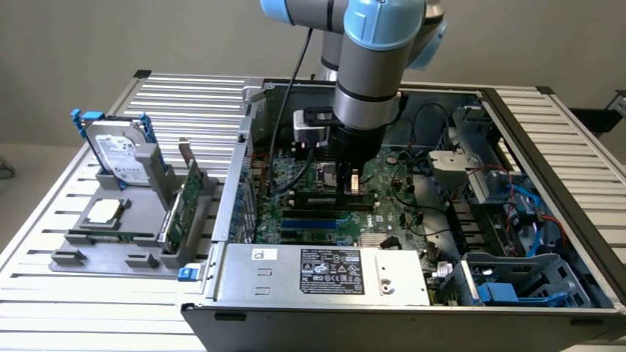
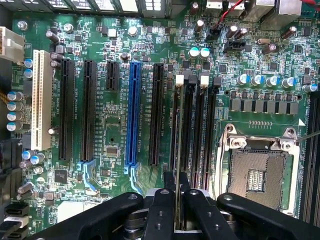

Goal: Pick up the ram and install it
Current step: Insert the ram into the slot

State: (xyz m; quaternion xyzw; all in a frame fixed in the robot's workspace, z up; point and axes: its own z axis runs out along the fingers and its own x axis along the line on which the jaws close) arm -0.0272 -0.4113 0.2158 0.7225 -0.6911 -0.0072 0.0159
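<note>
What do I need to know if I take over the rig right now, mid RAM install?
Pincer: shut on the ram, held edge-on.
Ram: over the motherboard, lined up along the black memory slots.
Done: pickup; the ram is at the slots.
Left: seating it. Whether it already touches a slot, I cannot tell.

The ram (image 1: pixel 318 196) is gripped by the end effector (image 1: pixel 352 187) inside the open computer case (image 1: pixel 391 323), at the motherboard (image 1: pixel 396 213). A hard drive (image 1: pixel 122 158) is stood outside the case, at the exterior view's left, on the surface (image 1: pixel 88 301).
</note>
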